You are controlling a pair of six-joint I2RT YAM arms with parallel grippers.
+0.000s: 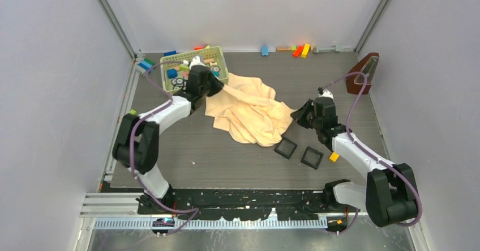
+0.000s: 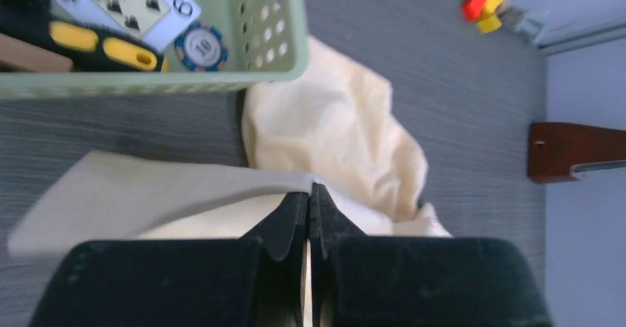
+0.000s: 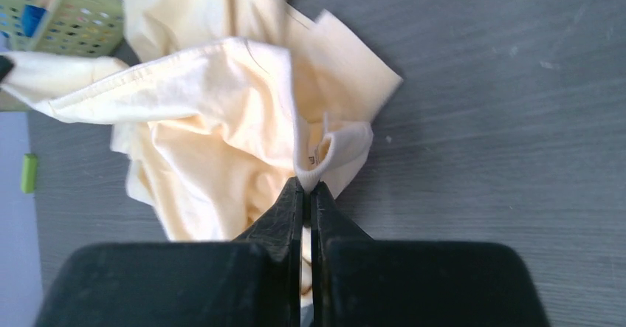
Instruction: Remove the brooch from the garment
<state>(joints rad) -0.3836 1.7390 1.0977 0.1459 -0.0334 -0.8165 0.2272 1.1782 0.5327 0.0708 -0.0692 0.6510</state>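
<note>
— How's the left claw (image 1: 210, 85)?
— Its arm is stretched toward one o'clock, fingers pressed together on a fold of the garment (image 1: 249, 114).
— And the right claw (image 1: 298, 116)?
— That arm is bent toward eleven o'clock, fingers likewise pinched tight on cloth.
</note>
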